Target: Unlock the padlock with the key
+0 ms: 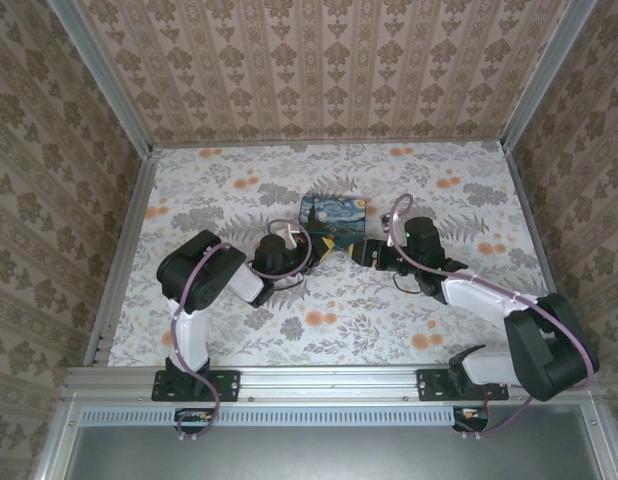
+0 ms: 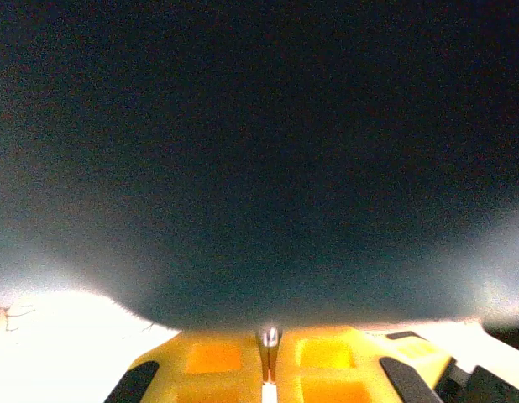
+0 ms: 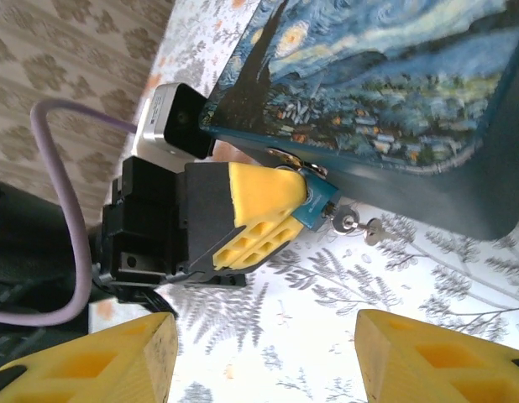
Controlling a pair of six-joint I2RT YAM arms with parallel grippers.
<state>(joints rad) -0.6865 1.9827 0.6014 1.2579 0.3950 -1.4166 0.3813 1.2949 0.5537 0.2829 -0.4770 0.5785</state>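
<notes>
The tiny teal padlock (image 3: 315,207) hangs at the lower edge of the painted blue-and-yellow box (image 3: 385,75). My left gripper (image 3: 295,204) is shut on a thin bit of metal beside the padlock's body. A small silver key (image 3: 344,221) sticks out of the padlock's end, and a second key (image 3: 374,233) dangles from it over the table. My right gripper (image 3: 264,361) is open, a short way back from the key, and touches nothing. From the left wrist, the yellow fingers (image 2: 217,361) are pressed together around a thin metal sliver (image 2: 269,337), right against the dark box wall (image 2: 259,151). From above, both grippers meet in front of the box (image 1: 334,214).
The box stands mid-table on a floral cloth (image 1: 369,320). Patterned walls and aluminium rails (image 1: 119,250) close in the table's sides and back. The left arm's purple cable (image 3: 54,218) loops beside its wrist camera (image 3: 171,122).
</notes>
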